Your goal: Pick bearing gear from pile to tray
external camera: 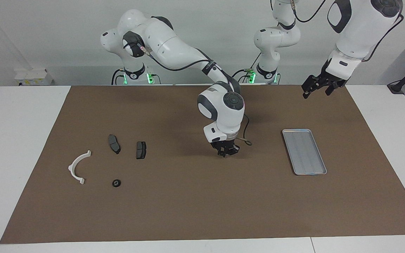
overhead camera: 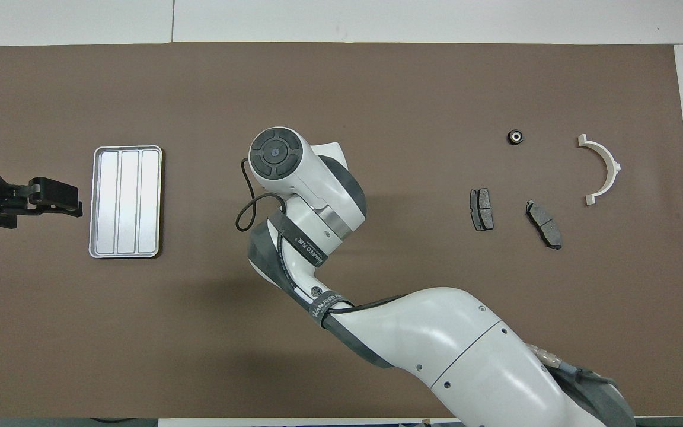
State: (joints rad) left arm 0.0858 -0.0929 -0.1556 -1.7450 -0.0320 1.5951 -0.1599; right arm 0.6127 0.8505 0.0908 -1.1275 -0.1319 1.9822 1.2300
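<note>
The pile lies toward the right arm's end of the table. It holds a white half-ring bracket (external camera: 77, 167) (overhead camera: 602, 169), two dark grey brake pads (external camera: 114, 143) (external camera: 141, 149) (overhead camera: 481, 209) (overhead camera: 544, 223) and one small black round bearing gear (external camera: 116, 183) (overhead camera: 515, 137), farthest from the robots. The silver tray (external camera: 304, 151) (overhead camera: 125, 201) lies toward the left arm's end; nothing shows in it. My right gripper (external camera: 226, 151) hangs low over the bare mat between pile and tray, hidden under its wrist in the overhead view. My left gripper (external camera: 316, 90) (overhead camera: 51, 198) waits raised and open beside the tray.
A brown mat (external camera: 188, 211) covers most of the white table. The right arm stretches across the middle of the mat, with a cable loop (overhead camera: 246, 213) at its wrist. Both arm bases stand at the table's robot edge.
</note>
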